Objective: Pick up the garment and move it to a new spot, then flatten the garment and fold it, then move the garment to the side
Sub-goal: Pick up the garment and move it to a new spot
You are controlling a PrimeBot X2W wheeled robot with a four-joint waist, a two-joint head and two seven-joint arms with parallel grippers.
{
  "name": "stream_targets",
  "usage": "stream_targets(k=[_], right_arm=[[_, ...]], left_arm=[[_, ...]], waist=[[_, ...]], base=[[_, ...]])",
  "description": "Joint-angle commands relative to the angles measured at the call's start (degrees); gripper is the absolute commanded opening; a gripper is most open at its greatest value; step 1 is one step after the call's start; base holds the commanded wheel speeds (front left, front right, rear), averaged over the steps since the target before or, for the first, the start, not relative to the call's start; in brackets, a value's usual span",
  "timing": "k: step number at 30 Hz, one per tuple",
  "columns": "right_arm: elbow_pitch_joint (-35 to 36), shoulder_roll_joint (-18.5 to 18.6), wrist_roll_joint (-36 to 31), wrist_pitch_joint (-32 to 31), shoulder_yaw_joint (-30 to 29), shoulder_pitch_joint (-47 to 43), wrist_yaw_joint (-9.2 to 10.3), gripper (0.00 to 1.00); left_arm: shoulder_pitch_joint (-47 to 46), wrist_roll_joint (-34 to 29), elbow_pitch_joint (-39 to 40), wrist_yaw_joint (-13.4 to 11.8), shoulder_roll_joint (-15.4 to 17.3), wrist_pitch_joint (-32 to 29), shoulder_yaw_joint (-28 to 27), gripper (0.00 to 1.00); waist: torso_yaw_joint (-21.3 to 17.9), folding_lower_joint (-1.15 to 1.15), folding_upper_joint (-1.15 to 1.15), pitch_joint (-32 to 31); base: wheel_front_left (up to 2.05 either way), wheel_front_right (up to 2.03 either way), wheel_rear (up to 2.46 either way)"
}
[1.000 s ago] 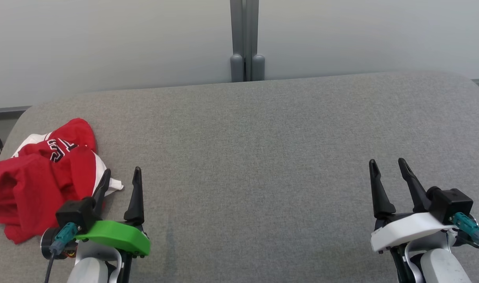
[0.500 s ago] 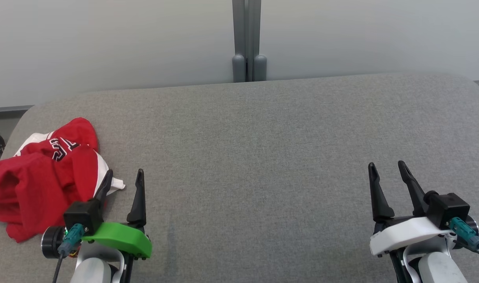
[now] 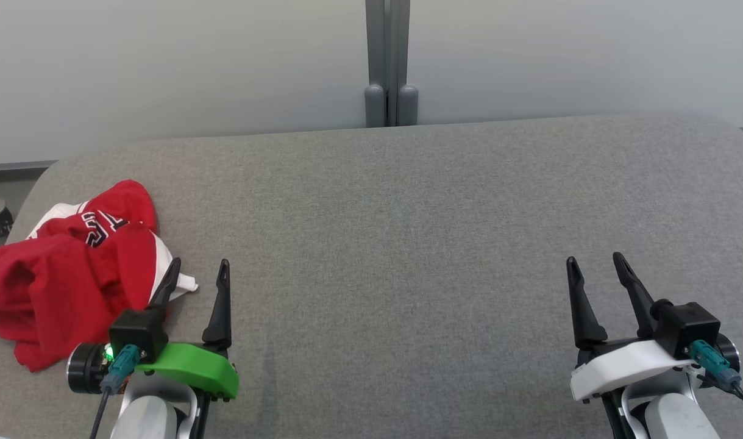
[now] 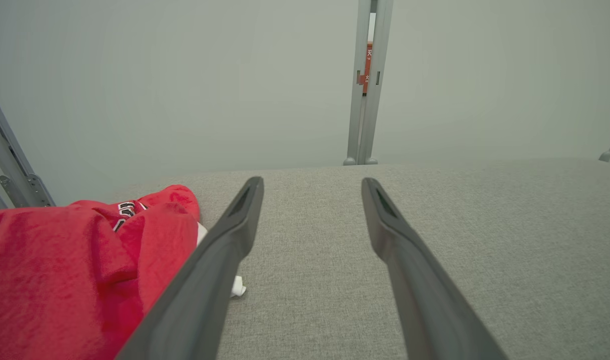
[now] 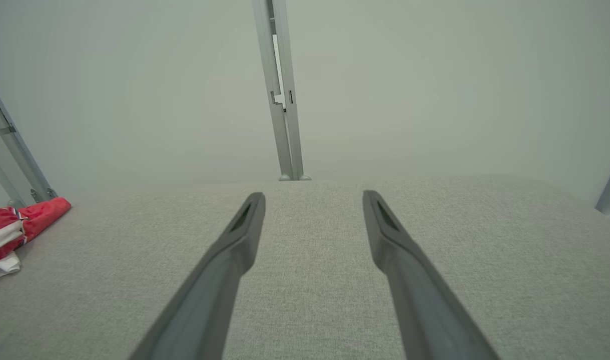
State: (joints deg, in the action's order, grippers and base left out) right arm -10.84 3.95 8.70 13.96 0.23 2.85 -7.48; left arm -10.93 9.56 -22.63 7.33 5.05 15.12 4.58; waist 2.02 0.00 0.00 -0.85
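Red jersey [image 3: 66,286], crumpled and cropped at left; its folded black lettering [image 3: 98,223] is unreadable. Your left gripper [image 3: 200,263] and right gripper [image 3: 593,258] gape empty.

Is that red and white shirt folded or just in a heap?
In a heap: the red and white shirt lies bunched and creased on the grey fabric surface.

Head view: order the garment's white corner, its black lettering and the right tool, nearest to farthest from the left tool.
1. White corner: beside a finger of the left tool.
2. Black lettering: farther left and back, on the red garment.
3. Right tool: far across the table, right side.
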Motion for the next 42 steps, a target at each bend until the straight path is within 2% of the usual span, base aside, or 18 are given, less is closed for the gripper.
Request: stream_targets(k=[1, 7, 11, 26, 31, 35, 42], right_arm=[[-0.06, 0.18, 0.42, -0.19, 0.24, -0.43, -0.03, 1.0], [0.38, 0.88, 1.43, -1.67, 0.92, -0.25, -0.03, 1.0], [1.13, 1.13, 1.69, -2.22, 1.04, -0.54, -0.03, 1.0], [5.8, 1.48, 1.22, -4.56, 2.79, 0.1, -0.03, 1.0], [6.86, 1.59, 1.17, -5.09, 3.2, 0.63, -0.02, 1.0], [7.21, 1.74, 1.05, -5.27, 3.63, 1.04, -0.02, 1.0], [7.76, 1.97, 0.76, -5.79, 3.97, 1.84, -0.02, 1.0]], left_arm=[[-1.01, 0.0, -0.08, 0.18, 0.08, 0.05, -0.06, 1.0], [-1.29, 0.7, -0.33, 0.17, -0.14, 0.05, -0.48, 1.0], [-1.62, 1.06, -0.33, -0.18, -0.33, 0.04, -0.99, 1.0], [-1.65, 1.99, 0.71, -1.41, -0.19, 0.04, -4.35, 1.0], [-1.3, 2.1, 0.95, -1.61, -0.3, 0.04, -5.52, 1.0], [-0.78, 2.11, 1.23, -1.48, -0.52, 0.05, -6.18, 1.0], [-1.49, 1.82, 1.25, -1.16, -1.01, 0.04, -6.38, 1.0]], waist=[[0.23, 0.0, 0.0, 0.0], [1.9, 0.0, 0.0, 0.11], [4.45, 0.0, 0.0, 0.38], [19.74, 0.0, 0.0, 1.91], [23.66, 0.0, 0.0, 2.65], [25.67, 0.0, 0.0, 3.17], [26.37, 0.0, 0.0, 4.33]], base=[[0.0, 0.0, 0.0], [0.0, 0.0, 0.0], [0.0, 0.0, 0.0], [0.0, 0.0, 0.0], [0.0, 0.0, 0.0], [0.0, 0.0, 0.0], [0.0, 0.0, 0.0]])
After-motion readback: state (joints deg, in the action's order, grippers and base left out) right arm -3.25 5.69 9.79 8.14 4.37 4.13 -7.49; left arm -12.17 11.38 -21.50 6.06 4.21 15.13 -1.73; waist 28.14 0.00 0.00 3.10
